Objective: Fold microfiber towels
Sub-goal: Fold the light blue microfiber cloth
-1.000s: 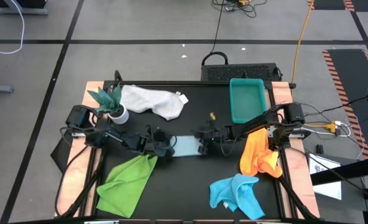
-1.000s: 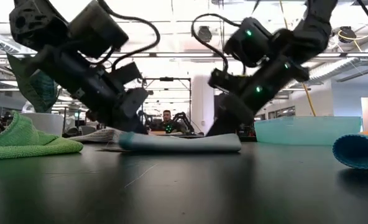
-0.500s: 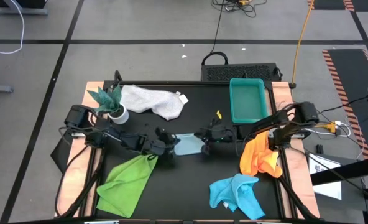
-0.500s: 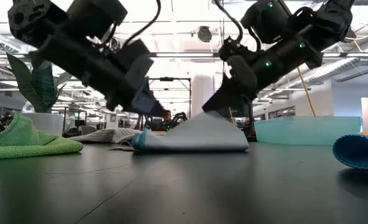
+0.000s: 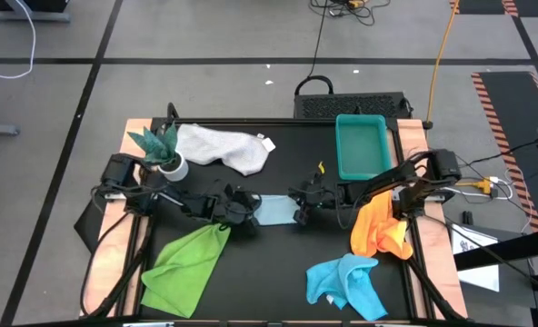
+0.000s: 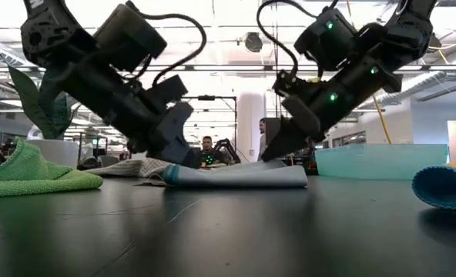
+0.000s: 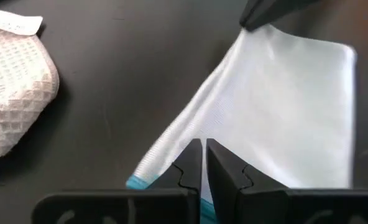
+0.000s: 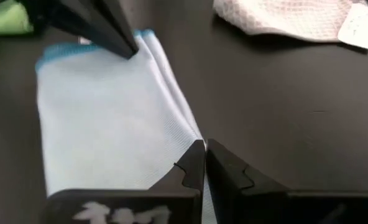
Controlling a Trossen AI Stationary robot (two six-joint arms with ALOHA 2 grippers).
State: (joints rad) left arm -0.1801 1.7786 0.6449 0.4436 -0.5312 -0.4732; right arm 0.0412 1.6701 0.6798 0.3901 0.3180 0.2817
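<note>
The left hand point(image 5: 242, 211) sits just left of centre in the high view, its fingers pinched shut on the left edge of the pale blue towel point(image 5: 273, 210). Its wrist view shows the two dark fingers closed together over a corner where the turquoise hem peeks out. The right hand point(image 5: 301, 207), just right of centre, is likewise clamped tight on the opposite edge of the same cloth; in its wrist view the fingers meet over a bunched fold of the fabric.

The pale blue towel lies folded and nearly flat on the desk point(image 5: 287, 250) between the two hands, at the middle of the frame. In the low view it forms a low strip with a rounded fold at its right end.

Further out, the white-grey towel point(image 5: 222, 145) lies rumpled at upper left, beside the plant point(image 5: 160, 150). The lime green towel point(image 5: 185, 265) sprawls at lower left, the turquoise-blue towel point(image 5: 346, 283) at lower right, and the orange towel point(image 5: 380, 227) is heaped at the right, below the teal tray point(image 5: 361, 145).

The risks, as I judge them: each hand may hold only some of the layers, so a lift could let the lower layer drop and undo the fold. If the hands move unevenly or pull apart, the thin cloth would skew or slip out of a pinch.
</note>
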